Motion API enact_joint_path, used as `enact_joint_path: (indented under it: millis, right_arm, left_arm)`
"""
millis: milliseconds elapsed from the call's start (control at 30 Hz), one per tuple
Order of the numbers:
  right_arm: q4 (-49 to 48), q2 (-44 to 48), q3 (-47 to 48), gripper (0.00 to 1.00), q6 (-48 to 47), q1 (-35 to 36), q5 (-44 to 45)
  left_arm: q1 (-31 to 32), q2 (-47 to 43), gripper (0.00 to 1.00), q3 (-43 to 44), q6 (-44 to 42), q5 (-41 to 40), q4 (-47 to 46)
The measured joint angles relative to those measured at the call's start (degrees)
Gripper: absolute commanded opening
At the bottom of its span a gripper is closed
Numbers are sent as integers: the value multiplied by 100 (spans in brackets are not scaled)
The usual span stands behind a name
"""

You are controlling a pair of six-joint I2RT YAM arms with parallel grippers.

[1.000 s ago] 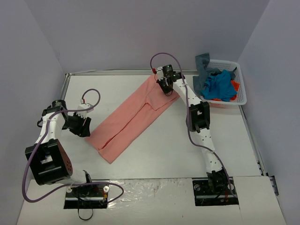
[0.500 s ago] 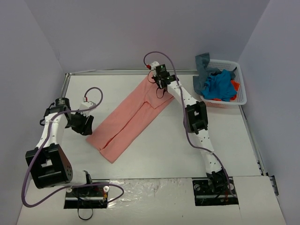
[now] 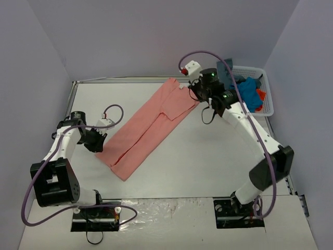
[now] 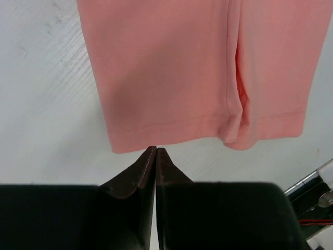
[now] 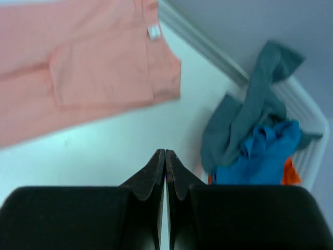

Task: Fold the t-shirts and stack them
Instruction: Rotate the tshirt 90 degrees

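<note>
A salmon-pink t-shirt (image 3: pixel 145 127) lies folded into a long strip, running diagonally across the table. In the left wrist view its hem (image 4: pixel 182 67) lies just beyond my left gripper (image 4: pixel 156 149), which is shut and empty. That gripper (image 3: pixel 98 140) hovers just above the table at the strip's lower left edge. My right gripper (image 3: pixel 196 94) is shut and empty by the strip's far end. From its wrist view it (image 5: pixel 165 152) hangs over bare table between the pink shirt (image 5: pixel 88 67) and the slate grey-blue shirt (image 5: pixel 244 120). The bright blue shirt (image 5: pixel 265 156) and the orange-red shirt (image 5: pixel 290 174) lie behind it.
A white lattice basket (image 3: pixel 266 91) stands at the back right and holds the grey, blue (image 3: pixel 244 96) and orange shirts. The grey one (image 3: pixel 225 70) hangs over its left rim. Walls close in the table on the left, back and right.
My right gripper has come off the pink shirt's far end and moved right, its arm swinging wide to the right. My left gripper has shifted slightly nearer the strip's lower edge.
</note>
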State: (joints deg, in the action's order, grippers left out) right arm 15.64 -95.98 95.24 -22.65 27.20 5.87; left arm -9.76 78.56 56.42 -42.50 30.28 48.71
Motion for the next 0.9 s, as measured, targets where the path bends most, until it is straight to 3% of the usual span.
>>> enact_joint_path:
  millis: [133,367,633,900]
  right_arm:
    - [490,1320,-1491,0,-164,-391,-122]
    - [1158,2297,-3106,0,-131,-1163,-570]
    - [1193,2931,-3303,0,15,-2020,-1025]
    - [1172,2857,-3338,0,76,-2317,-1357]
  left_arm:
    - [0,282,2,-2,-278,-42,2]
    - [46,758,2,52,-634,-9,0]
    - [120,2114,2,542,-1078,-63,83]
    - [415,2164,2,614,-1331,-214,269]
